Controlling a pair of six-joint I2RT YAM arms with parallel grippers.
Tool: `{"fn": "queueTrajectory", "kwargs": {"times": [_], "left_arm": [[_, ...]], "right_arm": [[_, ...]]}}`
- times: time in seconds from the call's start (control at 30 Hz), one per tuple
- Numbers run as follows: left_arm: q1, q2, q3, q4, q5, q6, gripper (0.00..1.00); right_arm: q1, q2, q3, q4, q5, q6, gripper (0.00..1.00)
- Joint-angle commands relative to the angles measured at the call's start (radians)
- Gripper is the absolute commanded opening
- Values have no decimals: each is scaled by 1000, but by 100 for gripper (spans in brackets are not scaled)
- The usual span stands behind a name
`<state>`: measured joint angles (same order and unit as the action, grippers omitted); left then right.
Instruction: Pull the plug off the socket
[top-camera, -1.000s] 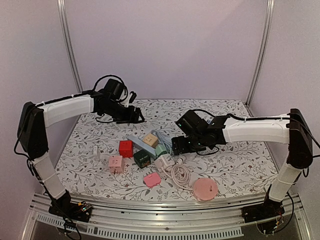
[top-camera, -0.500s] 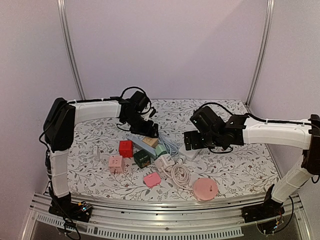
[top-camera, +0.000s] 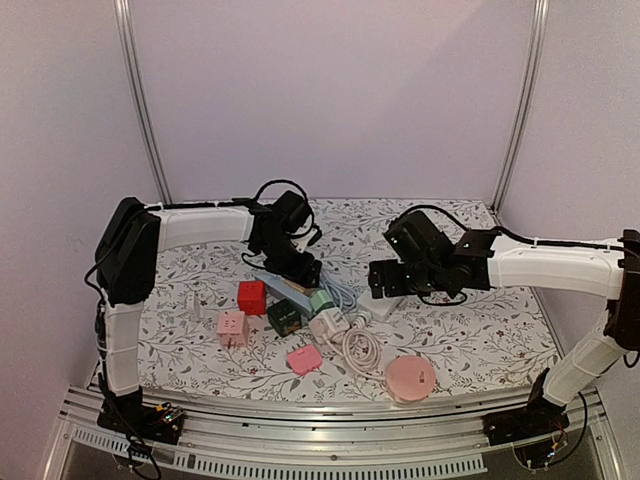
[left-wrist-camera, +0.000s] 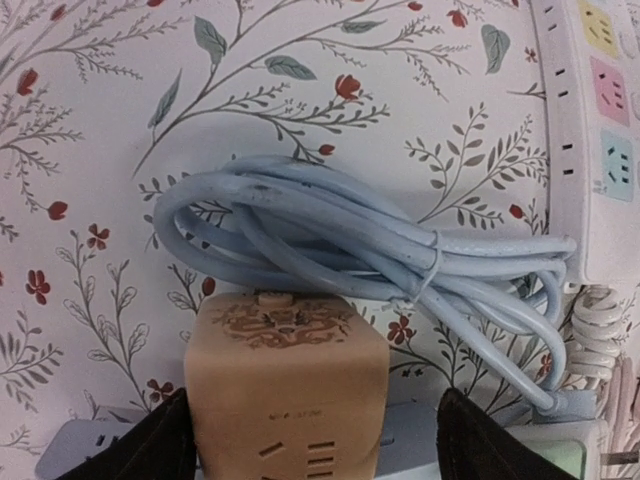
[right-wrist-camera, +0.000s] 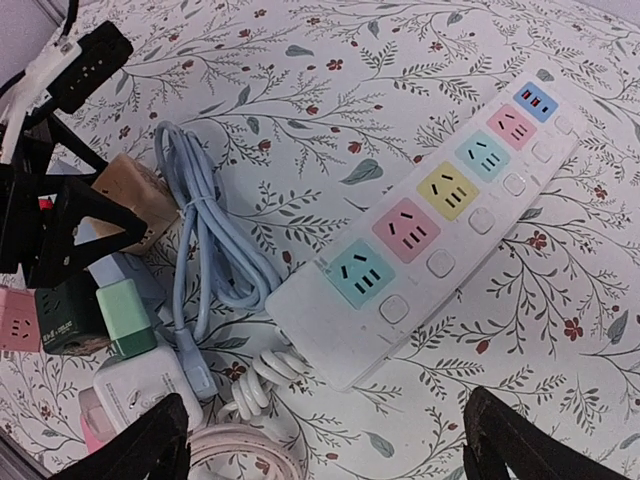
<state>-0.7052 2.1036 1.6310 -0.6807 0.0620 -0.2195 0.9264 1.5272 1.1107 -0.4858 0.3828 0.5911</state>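
A tan cube plug sits plugged into a pale blue power strip socket. My left gripper is open and straddles the cube, one dark finger on each side; the left finger is close to it and the right one stands apart. From above, the left gripper covers most of the cube. The right wrist view shows the tan cube between the left gripper's black fingers. My right gripper hangs open over a white power strip, holding nothing.
A bundled light blue cable lies just beyond the cube. Around the strip sit a red cube, a pink cube, a dark green cube, a mint cube, a white adapter with coiled cord, and a pink round reel.
My left arm has swung right and come down over the tan cube. The right gripper has drawn back to the right, away from the pile, and now hovers over the white strip.
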Motion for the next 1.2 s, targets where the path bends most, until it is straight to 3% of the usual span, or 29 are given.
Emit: {"fn": "queueTrajectory", "kwargs": {"times": [0.0,0.23,0.37,0.53,0.63,0.9,1.17], "left_arm": [[-25,32,-10,-33,-26,51,77],[-25,54,-22,-33,-42,68,60],[-27,48,-34,-22,-96,72,45],[-27,-115,-220,198,-162,65,30],[-27,-258,-327,327,-141,91,29],[-27,-545,-451,425,-124,207,27],[-29,-706,-560,616,-6,210,25]], "right_arm": [[-9,29,64,18,-40,-4,94],[-11,37,79,27,-48,8,93],[-18,59,89,30,-63,10,93],[-33,70,123,21,-69,3,93],[-34,43,124,22,-23,-4,93],[-36,-75,81,75,-45,-39,96],[-37,-55,157,162,-293,-51,96]]}}
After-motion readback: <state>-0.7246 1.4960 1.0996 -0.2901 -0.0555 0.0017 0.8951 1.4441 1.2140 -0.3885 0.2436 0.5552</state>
